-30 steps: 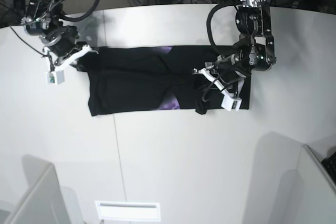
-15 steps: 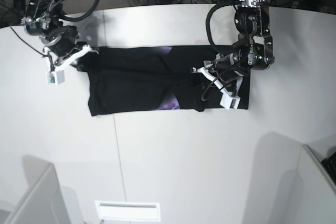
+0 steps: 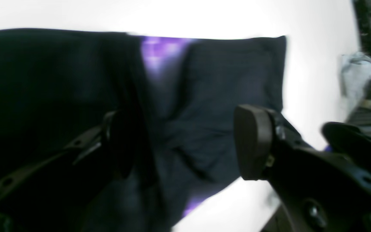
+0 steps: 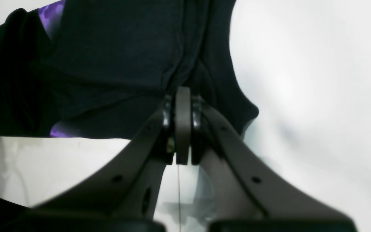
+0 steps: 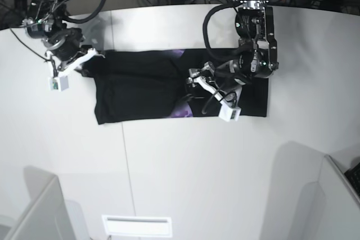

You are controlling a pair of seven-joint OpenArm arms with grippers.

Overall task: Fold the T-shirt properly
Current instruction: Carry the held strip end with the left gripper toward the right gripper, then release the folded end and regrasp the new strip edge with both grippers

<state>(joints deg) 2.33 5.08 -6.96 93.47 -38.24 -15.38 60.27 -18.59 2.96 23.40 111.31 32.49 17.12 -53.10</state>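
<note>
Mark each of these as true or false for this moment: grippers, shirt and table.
1. The left gripper is open above the shirt. True.
2. The right gripper is wide open. False: its jaws are closed together at the shirt's edge.
3. The shirt hangs in the air between the two arms. False: it lies spread on the white table.
4. Purple print shows on the shirt. True: small patches show between the black folds.
5. The left gripper holds a fold of cloth. False: nothing sits between its fingers, and the cloth lies below them.
</note>
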